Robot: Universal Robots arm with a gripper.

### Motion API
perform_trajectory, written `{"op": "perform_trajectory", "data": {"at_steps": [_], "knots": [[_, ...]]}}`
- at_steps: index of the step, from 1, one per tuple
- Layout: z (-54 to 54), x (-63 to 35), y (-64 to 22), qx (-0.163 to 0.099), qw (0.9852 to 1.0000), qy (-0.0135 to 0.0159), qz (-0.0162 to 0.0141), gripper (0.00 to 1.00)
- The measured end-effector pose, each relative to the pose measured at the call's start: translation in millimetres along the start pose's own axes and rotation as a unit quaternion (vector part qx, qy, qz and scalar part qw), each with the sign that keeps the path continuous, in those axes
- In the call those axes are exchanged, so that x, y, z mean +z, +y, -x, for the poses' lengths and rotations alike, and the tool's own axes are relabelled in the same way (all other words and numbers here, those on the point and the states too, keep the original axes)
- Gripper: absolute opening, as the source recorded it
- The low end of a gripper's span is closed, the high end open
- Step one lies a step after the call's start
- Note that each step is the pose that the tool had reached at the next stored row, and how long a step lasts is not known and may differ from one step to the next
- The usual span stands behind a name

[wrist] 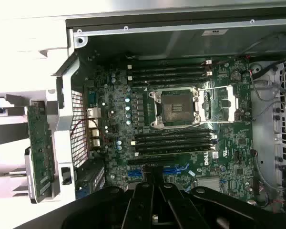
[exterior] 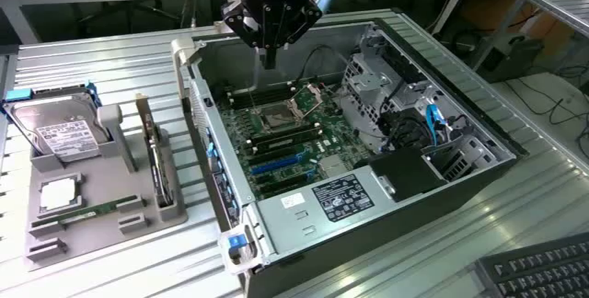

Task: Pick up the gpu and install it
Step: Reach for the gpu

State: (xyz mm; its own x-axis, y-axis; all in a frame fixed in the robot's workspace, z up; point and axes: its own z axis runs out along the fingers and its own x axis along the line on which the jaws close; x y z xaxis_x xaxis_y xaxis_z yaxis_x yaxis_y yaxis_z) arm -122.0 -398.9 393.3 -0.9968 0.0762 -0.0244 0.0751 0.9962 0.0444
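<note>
The gpu point(exterior: 154, 154) stands on its edge in a slot of the grey tray point(exterior: 101, 232) at the exterior view's left, outside the computer case. The wrist view catches its green board point(wrist: 39, 152) beside the case's rear wall. My gripper point(exterior: 267, 60) hangs over the far end of the open case, well apart from the gpu, its fingers shut with nothing between them. In the wrist view the gripper point(wrist: 152, 183) points down at the motherboard point(wrist: 181, 119), just above the blue expansion slots point(wrist: 174, 169).
The tray also carries a silver hard drive point(exterior: 60, 132), a processor point(exterior: 57, 193) and a slim memory stick point(exterior: 87, 212). The open case point(exterior: 442, 91) holds a drive cage, cables and a power supply point(exterior: 345, 198). A keyboard point(exterior: 543, 270) lies at the front right.
</note>
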Motion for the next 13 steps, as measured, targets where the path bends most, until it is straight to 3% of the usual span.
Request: {"op": "perform_trajectory", "data": {"at_steps": [8,13], "knots": [[-0.9,0.0,-0.2,0.000,1.0000,0.0000,0.0000,0.11],[-17.0,-0.6,-4.1,0.000,1.0000,0.0000,0.0000,0.11]]}}
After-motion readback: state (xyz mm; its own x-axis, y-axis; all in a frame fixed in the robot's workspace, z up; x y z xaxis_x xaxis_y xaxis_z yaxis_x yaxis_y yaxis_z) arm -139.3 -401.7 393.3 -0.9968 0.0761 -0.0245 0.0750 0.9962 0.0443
